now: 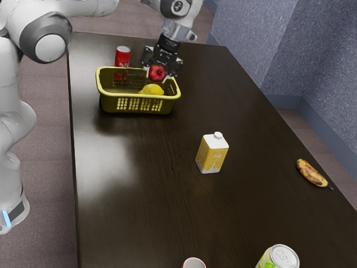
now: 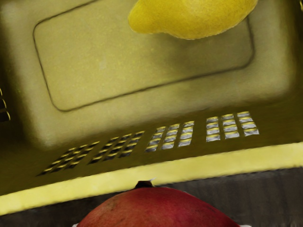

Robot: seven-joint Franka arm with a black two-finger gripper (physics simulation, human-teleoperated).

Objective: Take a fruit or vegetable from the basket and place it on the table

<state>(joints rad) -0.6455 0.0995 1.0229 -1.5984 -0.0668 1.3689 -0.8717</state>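
Observation:
In the exterior view my gripper point(image 1: 158, 73) is shut on a round red fruit point(image 1: 157, 72), held above the far rim of the yellow basket point(image 1: 139, 104). The same red fruit point(image 2: 158, 210) looms large at the wrist view's lower edge, just outside the basket's rim point(image 2: 156, 172). A yellow lemon point(image 1: 152, 90) lies inside the basket; the wrist view has this lemon point(image 2: 194, 16) on the basket floor. The dark table point(image 1: 145, 167) carries the basket.
A red can point(image 1: 122, 56) stands behind the basket, close to its rim. Farther off are a yellow-and-white carton point(image 1: 212, 153), a banana point(image 1: 311, 173), a green can point(image 1: 279, 258) and a white cup with a red rim point(image 1: 194, 263).

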